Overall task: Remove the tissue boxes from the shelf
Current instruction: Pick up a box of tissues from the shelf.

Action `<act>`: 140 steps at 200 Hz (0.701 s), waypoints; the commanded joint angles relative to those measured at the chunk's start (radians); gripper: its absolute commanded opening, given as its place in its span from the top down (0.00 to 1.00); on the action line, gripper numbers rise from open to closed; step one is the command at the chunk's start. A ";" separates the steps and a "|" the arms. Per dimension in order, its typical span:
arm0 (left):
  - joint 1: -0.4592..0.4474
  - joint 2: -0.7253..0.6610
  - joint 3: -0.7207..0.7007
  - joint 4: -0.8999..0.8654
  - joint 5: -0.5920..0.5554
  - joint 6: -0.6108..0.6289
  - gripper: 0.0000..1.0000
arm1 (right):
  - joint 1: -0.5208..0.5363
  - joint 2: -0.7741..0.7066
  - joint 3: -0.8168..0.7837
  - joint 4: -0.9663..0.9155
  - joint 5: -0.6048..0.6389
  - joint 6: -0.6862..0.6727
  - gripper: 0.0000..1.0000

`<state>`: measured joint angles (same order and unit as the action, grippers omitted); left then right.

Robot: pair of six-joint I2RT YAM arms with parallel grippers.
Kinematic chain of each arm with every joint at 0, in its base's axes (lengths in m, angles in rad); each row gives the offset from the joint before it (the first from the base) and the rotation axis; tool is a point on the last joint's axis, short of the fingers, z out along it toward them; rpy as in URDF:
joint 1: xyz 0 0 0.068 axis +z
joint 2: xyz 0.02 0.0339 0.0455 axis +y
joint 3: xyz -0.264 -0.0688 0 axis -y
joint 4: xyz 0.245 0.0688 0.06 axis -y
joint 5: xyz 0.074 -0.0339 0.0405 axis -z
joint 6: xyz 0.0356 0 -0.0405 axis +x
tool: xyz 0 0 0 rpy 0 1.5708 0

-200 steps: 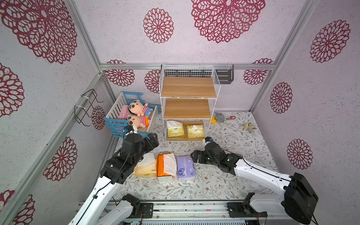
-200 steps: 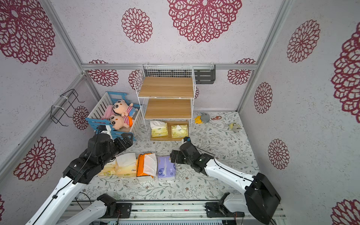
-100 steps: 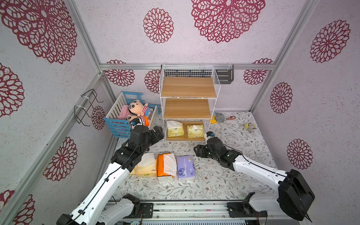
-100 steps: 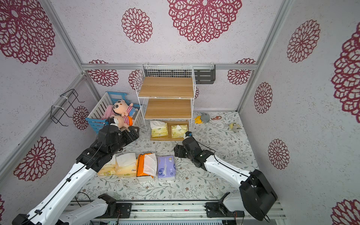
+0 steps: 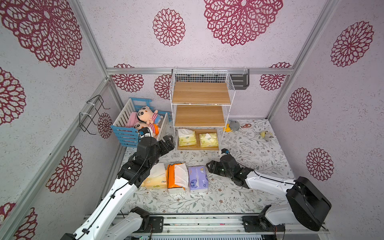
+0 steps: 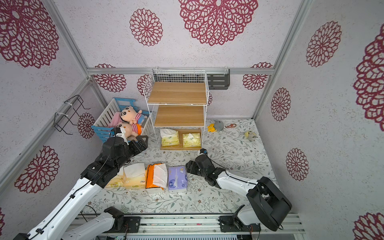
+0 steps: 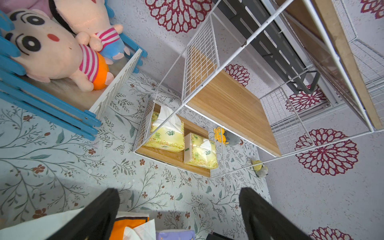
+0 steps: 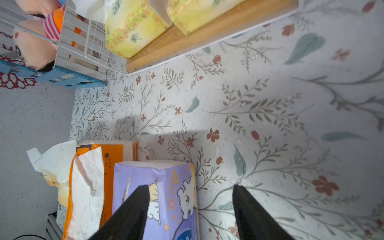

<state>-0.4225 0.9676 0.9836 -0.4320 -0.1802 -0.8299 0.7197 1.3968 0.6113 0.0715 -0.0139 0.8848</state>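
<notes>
Blue crib (image 5: 124, 138) (dolls (image 5: 145, 113) inside) stands just beside the shelf (image 5: 200, 93).

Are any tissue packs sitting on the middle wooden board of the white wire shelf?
No, the middle wooden board is bare; both pale yellow tissue packs lie on the bottom board.

The left arm (image 5: 113, 196) stretches forward with its wrist raised. The left gripper (image 5: 169, 142) points ahead with its jaws spread wide and nothing between them. The right arm (image 5: 268, 182) lies low and reaches inward across its own front. The right gripper (image 5: 209, 167) points toward the left arm's side, jaws partly apart and empty.
</notes>
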 commanded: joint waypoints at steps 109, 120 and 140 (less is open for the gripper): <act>0.041 0.107 -0.043 0.209 0.039 0.066 0.03 | -0.015 0.041 0.077 0.468 0.056 -0.120 0.27; 0.046 0.121 -0.043 0.220 0.044 0.069 0.03 | -0.027 0.091 0.092 0.537 0.030 -0.133 0.29; 0.049 0.132 -0.043 0.221 0.046 0.083 0.03 | -0.032 0.191 0.144 0.614 0.038 -0.145 0.32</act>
<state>-0.3836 1.0882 0.9489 -0.2584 -0.1482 -0.7780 0.6971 1.4975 0.6956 0.5163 0.0490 0.7929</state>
